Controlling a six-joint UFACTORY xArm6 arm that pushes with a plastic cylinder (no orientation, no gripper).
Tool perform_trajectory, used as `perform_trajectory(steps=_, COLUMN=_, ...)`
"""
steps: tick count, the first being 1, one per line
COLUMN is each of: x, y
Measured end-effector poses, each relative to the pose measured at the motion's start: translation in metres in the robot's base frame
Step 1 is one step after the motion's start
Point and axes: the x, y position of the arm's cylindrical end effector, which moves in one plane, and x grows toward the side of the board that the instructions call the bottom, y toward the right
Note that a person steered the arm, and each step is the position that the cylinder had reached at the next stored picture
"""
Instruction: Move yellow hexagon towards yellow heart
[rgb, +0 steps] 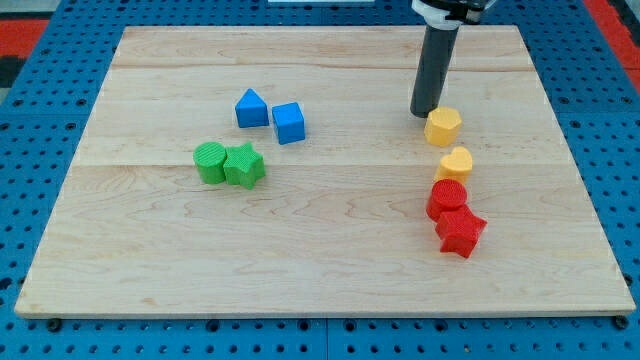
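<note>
Yellow hexagon (442, 126) at the view's right on the wooden board (330, 250), toward the top, just above the yellow heart (455, 163) with a narrow strip of bare wood between them. Straight dark rod coming down from the view's top edge, nearly upright, ending in my tip (424, 113), planted on the board just beside the hexagon's upper-left edge, touching or all but touching it. No claw here to open or clench: a plain rod end, grasping nothing, only set against the hexagon's side. Below the heart, a red cylinder-like block (446, 197) touching or nearly touching it, then a red star-shaped block (461, 232) pressed against that. Well apart at the view's left: blue triangular block (251, 108) and blue cube (289, 122) close together, and lower, green cylinder (210, 162) touching green star (244, 166).
</note>
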Motion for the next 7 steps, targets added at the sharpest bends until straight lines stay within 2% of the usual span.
perform_trajectory(steps=1, x=-0.040, y=0.001)
perform_trajectory(steps=2, x=-0.038, y=0.021)
perform_trajectory(steps=4, x=0.003, y=0.019)
perform_trajectory(steps=5, x=0.006, y=0.012)
perform_trajectory(steps=7, x=0.025, y=0.075)
